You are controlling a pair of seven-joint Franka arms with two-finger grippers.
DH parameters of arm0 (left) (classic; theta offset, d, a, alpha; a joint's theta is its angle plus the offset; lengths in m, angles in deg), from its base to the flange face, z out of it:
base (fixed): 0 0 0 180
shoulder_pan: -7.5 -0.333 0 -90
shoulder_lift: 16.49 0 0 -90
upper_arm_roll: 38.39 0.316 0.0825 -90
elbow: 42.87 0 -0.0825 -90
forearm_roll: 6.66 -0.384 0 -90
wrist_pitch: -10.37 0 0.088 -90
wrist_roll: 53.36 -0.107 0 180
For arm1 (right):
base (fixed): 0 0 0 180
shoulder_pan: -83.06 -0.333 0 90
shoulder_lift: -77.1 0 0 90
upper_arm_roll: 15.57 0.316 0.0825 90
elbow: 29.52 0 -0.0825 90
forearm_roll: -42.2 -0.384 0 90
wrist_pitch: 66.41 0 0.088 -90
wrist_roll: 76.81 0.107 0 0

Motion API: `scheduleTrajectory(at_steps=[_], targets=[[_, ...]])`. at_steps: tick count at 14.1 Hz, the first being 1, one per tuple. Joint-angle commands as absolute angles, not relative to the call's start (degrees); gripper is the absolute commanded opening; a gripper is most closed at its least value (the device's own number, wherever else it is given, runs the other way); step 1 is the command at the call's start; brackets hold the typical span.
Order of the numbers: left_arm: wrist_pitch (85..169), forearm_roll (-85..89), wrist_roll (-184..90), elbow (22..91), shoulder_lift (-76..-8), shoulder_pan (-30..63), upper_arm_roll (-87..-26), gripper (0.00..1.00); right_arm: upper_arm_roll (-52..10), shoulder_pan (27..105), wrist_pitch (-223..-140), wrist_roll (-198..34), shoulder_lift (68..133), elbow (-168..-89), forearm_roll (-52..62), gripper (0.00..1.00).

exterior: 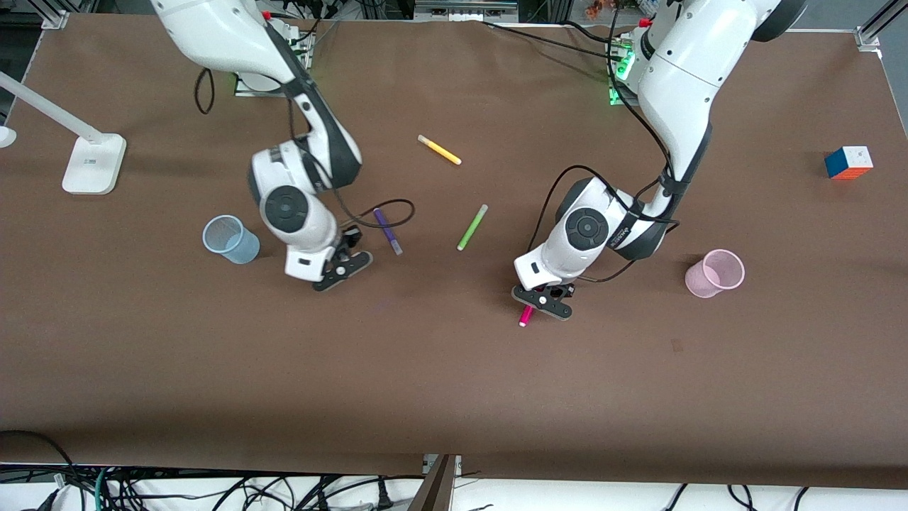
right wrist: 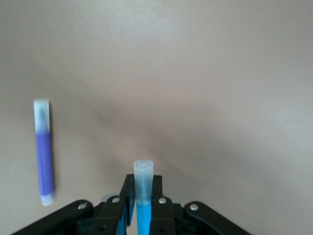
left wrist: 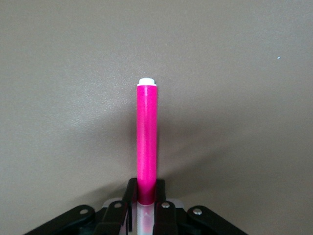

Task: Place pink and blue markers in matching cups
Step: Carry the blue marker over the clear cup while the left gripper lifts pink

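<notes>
Pink marker (left wrist: 146,137) and blue marker (right wrist: 143,196) clamped; cups (exterior: 715,273) upright.

- Left gripper (exterior: 543,302) low over the table, fingers (left wrist: 131,192) clamped on the pink marker (left wrist: 146,142).
- Right gripper (exterior: 343,268) higher up, gripping the blue marker (right wrist: 143,196).

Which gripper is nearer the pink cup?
Left. The left gripper, shut on the pink marker, is nearer the pink cup. The right gripper, holding the blue marker, is by the blue cup.
</notes>
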State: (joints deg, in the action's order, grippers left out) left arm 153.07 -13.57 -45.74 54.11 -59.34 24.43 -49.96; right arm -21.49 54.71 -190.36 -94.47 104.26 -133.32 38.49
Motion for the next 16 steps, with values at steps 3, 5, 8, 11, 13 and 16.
scheduleTrajectory(at_steps=[3,5,8,11,13,16], targets=[[146.12,-15.80,-47.29,52.50,-54.82,23.33,-49.11,0.00,-24.53,58.01,-176.73,-117.99,95.04,-132.27,32.82,0.00],[138.99,-15.80,-54.29,50.48,-52.27,20.26,-49.20,0.00,-28.56,58.37,-174.00,-130.88,93.62,-132.27,28.51,0.00],[127.57,-15.89,-64.41,49.24,-49.10,14.47,-49.11,0.00,-35.85,58.45,-169.78,-152.24,93.71,-132.53,18.33,0.00],[115.44,-17.98,-69.18,48.10,-46.56,11.81,-47.80,0.00,-39.83,62.30,-165.03,-169.05,95.46,-133.23,8.82,0.00],[107.53,-25.34,-69.27,48.09,-45.41,11.72,-47.26,0.00,-39.83,65.91,-162.05,-178.37,97.04,-133.76,4.34,0.00],[99.78,-35.46,-69.45,48.09,-45.40,11.72,-46.48,0.00,-39.83,69.70,-158.52,-189.63,99.33,-134.90,-0.77,0.00]])
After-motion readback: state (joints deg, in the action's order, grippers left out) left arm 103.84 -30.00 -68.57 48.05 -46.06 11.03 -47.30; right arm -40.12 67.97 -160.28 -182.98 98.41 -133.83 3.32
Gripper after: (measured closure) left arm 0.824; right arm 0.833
